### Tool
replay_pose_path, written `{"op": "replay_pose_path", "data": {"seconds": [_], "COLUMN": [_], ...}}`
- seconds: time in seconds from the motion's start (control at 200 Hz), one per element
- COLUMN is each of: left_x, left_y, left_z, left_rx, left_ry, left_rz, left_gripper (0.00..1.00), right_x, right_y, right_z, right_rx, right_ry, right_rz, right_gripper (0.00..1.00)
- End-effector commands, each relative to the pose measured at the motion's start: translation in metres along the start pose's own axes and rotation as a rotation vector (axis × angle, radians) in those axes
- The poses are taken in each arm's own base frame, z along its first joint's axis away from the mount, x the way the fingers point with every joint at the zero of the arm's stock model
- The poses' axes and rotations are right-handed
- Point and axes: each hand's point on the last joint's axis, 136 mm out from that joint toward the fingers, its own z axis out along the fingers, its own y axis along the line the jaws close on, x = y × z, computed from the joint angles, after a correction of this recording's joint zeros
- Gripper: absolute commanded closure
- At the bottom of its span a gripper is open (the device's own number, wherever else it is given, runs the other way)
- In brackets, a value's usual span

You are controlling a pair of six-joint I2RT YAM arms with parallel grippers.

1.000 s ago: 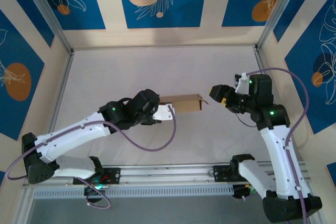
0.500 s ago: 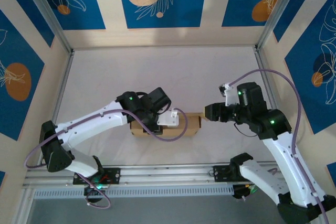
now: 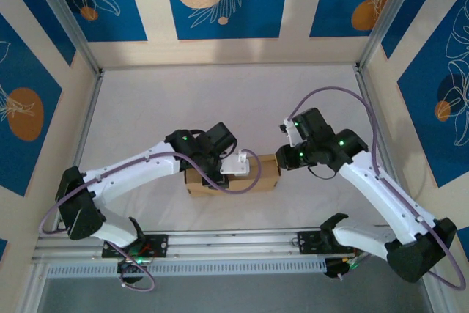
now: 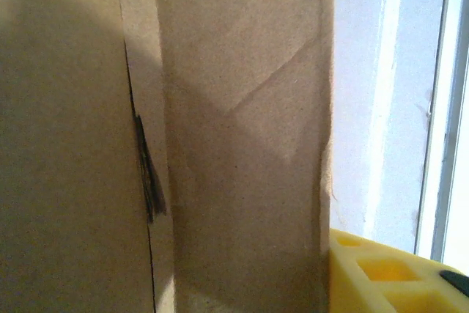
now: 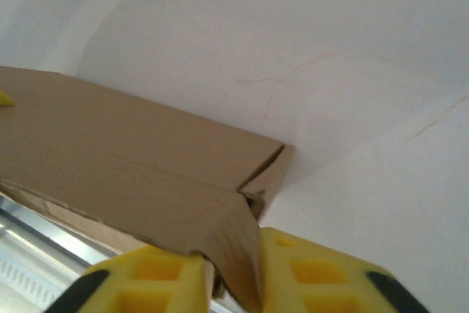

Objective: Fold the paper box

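The paper box (image 3: 267,174) is a shallow brown cardboard box held above the white table between my two arms, near the front. My left gripper (image 3: 238,166) reaches over its top from the left. In the left wrist view the cardboard wall (image 4: 242,108) stands close against one yellow finger (image 4: 381,276), and the other finger is hidden behind the card. My right gripper (image 3: 282,160) is at the box's right end. In the right wrist view a corner flap of the box (image 5: 110,144) sits pinched between both yellow fingers of the right gripper (image 5: 234,269).
An aluminium rail (image 3: 234,243) runs along the table's near edge just in front of the box. Metal frame posts (image 3: 84,119) border the table at left and right. Purple cables (image 3: 333,93) loop from both arms. White table surface (image 3: 220,100) stretches behind the box.
The box came lower and toward the front, still above the table in the left gripper. The right gripper moved left to the box's right end and closed on a flap.
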Motion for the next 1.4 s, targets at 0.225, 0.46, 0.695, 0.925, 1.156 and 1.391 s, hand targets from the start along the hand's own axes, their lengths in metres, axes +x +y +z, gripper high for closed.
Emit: {"op": "replay_pose_path", "data": {"seconds": [0.225, 0.46, 0.695, 0.925, 1.156, 1.391], "left_x": [-0.005, -0.008, -0.006, -0.008, -0.009, -0.008], "left_y": [0.008, 0.014, 0.023, 0.031, 0.044, 0.051], "left_z": [0.007, 0.007, 0.01, 0.008, 0.004, 0.002], "left_rx": [-0.02, -0.035, -0.058, -0.094, -0.143, -0.171], "left_ry": [-0.02, -0.027, -0.043, -0.064, -0.076, -0.068], "left_rz": [-0.002, -0.008, -0.044, -0.071, -0.088, -0.083], "left_gripper": [0.52, 0.52, 0.5, 0.49, 0.47, 0.4], "right_x": [-0.004, 0.004, 0.007, 0.011, 0.024, 0.026], "right_y": [0.005, 0.0, -0.014, -0.022, -0.033, -0.036], "right_z": [0.003, 0.014, 0.022, 0.021, 0.025, 0.031], "right_rx": [0.016, 0.066, 0.117, 0.157, 0.246, 0.252], "right_ry": [0.056, 0.043, -0.051, -0.155, -0.225, -0.243], "right_rz": [0.008, 0.024, 0.112, 0.166, 0.125, 0.081], "right_gripper": [0.93, 1.0, 1.0, 1.0, 1.0, 1.0]}}
